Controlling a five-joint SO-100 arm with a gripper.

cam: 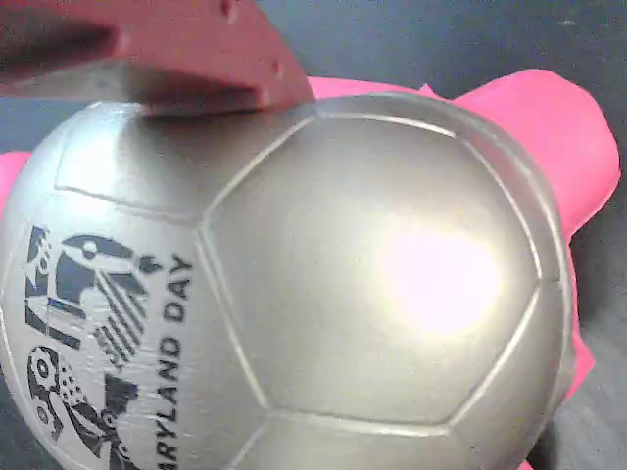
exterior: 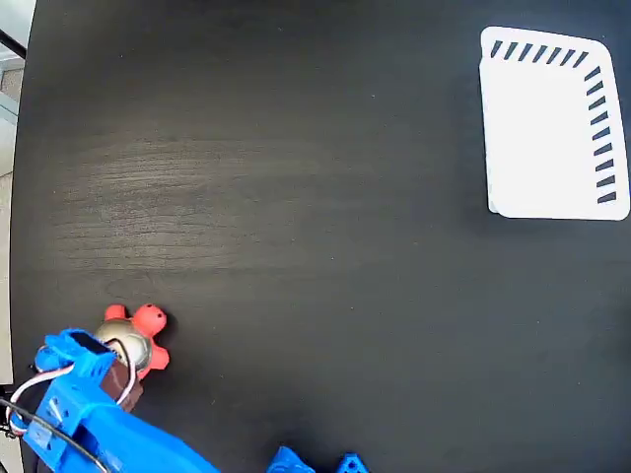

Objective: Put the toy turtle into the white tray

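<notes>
The toy turtle sits on the dark table at the lower left of the fixed view, its coral head and legs sticking out from under the blue arm. My gripper is directly over it and covers part of the shell. In the wrist view the shiny beige-gold shell, with its dark printed mark, fills nearly the whole frame. One reddish-brown finger lies against the top of the shell. The other finger is out of sight. The white tray lies far off at the upper right, with nothing in it.
The blue arm comes in from the bottom left corner. Two small blue parts poke up at the bottom edge. The table's left edge runs close to the turtle. Bare dark tabletop stretches between the turtle and the tray.
</notes>
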